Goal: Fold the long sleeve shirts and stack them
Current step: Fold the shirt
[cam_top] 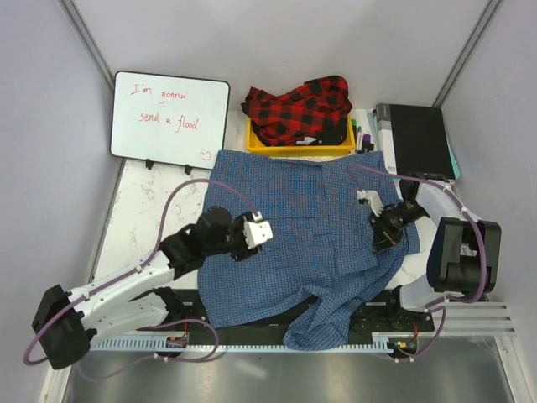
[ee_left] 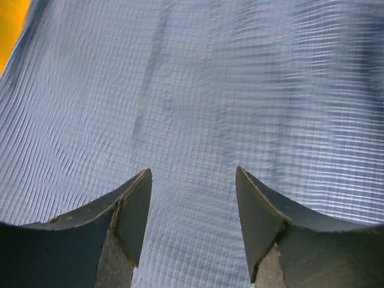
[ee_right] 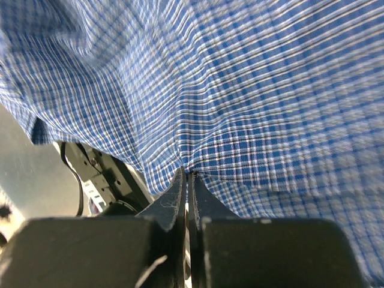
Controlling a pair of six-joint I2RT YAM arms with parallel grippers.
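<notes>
The blue fine-checked cloth shirt (cam_top: 310, 227) lies spread mid-surface, draping over the near edge. Right jaws pinch its fabric shut; left jaws gape empty above it. The red-and-black plaid shirt (cam_top: 298, 107) lies heaped at the far edge.

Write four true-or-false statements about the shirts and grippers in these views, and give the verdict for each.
1. The blue checked shirt lies spread on the table. True.
2. The red plaid shirt is stacked on the blue one. False: it sits bunched in the yellow bin.
3. The right gripper is shut on the blue shirt's cloth. True.
4. The left gripper grips a sleeve. False: it is open and holds nothing.
</notes>
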